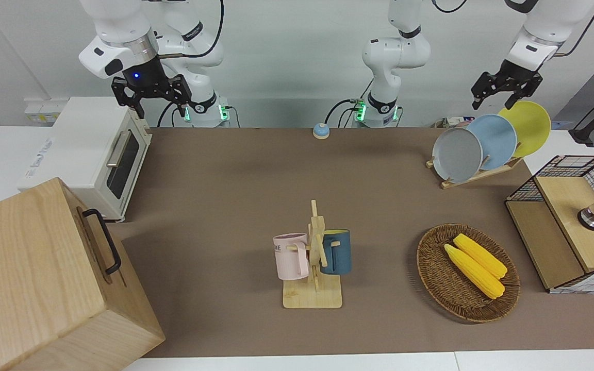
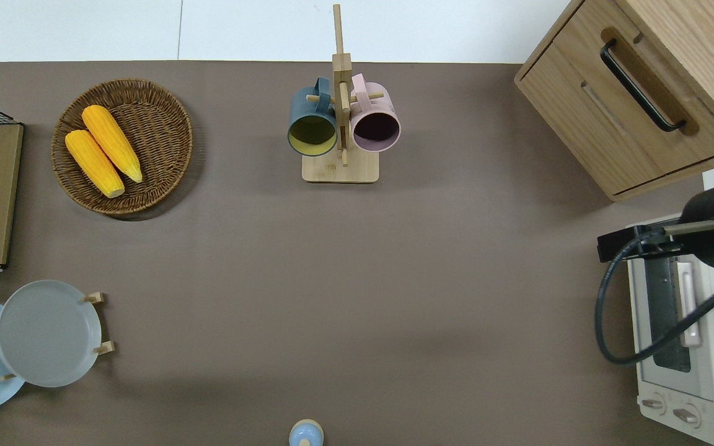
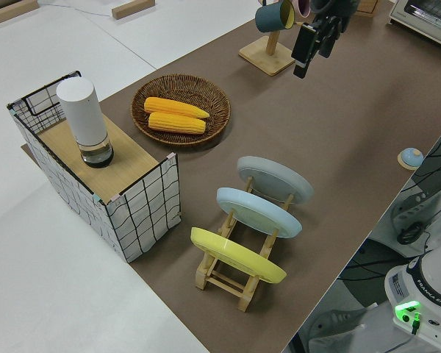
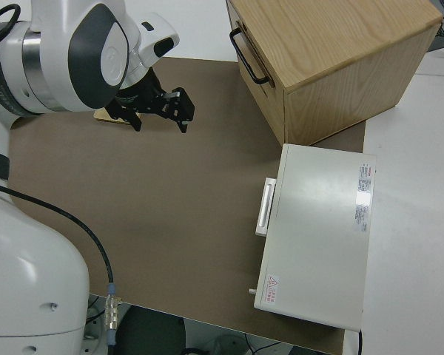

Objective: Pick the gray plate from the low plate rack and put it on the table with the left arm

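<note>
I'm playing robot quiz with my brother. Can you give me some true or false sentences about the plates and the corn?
1. The round pale gray plate stands in the low light-wood plate rack. True.
2. The left gripper holds the gray plate. False: it is empty, with open fingers, up over the rack.
3. Two yellow corn cobs lie in the round woven wicker basket. True.
4. The round yellow plate lies flat on the brown table. False: it leans in the rack.
</note>
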### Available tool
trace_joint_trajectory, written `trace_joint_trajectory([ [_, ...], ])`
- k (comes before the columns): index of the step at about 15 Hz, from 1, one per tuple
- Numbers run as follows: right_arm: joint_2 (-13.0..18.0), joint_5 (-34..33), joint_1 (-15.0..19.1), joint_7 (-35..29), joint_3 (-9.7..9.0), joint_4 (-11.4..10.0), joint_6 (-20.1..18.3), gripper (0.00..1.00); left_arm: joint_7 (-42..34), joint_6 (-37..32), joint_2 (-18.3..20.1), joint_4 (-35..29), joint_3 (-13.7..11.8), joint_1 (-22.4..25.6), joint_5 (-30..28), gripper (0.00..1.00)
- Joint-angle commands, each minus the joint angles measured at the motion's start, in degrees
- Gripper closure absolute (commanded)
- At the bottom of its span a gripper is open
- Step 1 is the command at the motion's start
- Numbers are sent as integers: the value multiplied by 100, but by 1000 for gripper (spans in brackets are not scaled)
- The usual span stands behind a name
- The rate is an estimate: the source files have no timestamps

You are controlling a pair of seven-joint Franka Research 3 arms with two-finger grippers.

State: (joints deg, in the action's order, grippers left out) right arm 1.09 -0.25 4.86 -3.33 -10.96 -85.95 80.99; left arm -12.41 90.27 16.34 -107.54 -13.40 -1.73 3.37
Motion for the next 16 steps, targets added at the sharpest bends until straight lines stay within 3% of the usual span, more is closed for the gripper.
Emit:
trace_joint_trajectory([
  [1,14,43,41,8,-38,35,-83,11,-270,-115,44,-30,-259,24,216,13],
  [7,14,43,41,-1,-29,35,-83,11,-262,209,62,-451,-268,67,287,13],
  [16,14,43,41,-1,-38,35,-83,13,-262,1492,396,-1857,-268,261,287,13],
])
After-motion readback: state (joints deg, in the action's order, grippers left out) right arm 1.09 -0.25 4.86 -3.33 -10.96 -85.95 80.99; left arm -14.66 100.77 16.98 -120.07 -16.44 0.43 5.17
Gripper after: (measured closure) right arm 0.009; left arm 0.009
